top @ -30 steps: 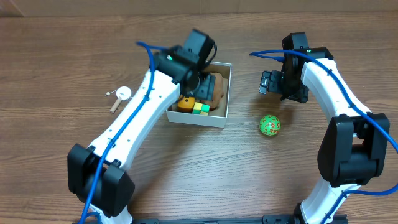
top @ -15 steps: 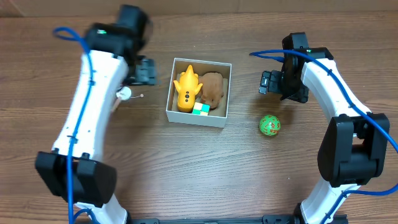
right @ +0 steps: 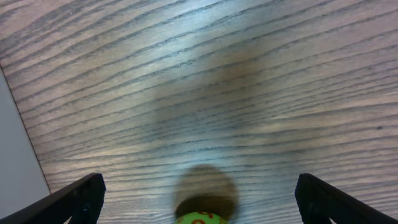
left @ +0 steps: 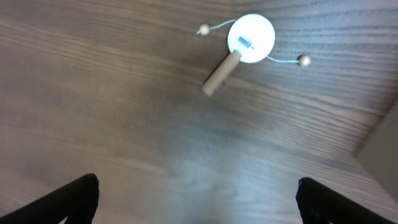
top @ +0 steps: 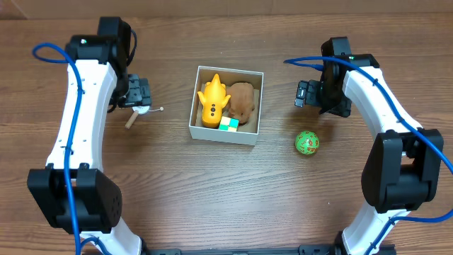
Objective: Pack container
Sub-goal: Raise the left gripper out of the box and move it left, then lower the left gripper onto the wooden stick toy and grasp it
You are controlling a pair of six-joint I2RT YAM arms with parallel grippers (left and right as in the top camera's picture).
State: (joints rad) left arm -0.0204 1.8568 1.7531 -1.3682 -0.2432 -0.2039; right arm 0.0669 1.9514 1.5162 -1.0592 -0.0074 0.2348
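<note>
The container (top: 222, 134), a shallow white-walled box, sits mid-table. It holds a yellow toy (top: 212, 101), a brown plush (top: 242, 101) and a small green-and-yellow cube (top: 228, 124). My left gripper (top: 136, 93) hovers left of the box, open and empty (left: 198, 200), high above a small white drum toy (left: 250, 38) with a wooden handle (top: 141, 109). To the right of the box my right gripper (top: 306, 93) stands open and empty (right: 199, 198). A green ball (top: 307, 142) lies on the table in front of it, its top showing at the lower edge of the right wrist view (right: 199, 218).
Bare wooden table surrounds the box. The white container wall (right: 15, 155) shows at the left edge of the right wrist view. Both arm bases stand at the near edge of the table.
My left arm has swung from over the container out to the left, ending above the drum toy with its jaws wider. The yellow toy now lies uncovered in the box. The right arm has not moved.
</note>
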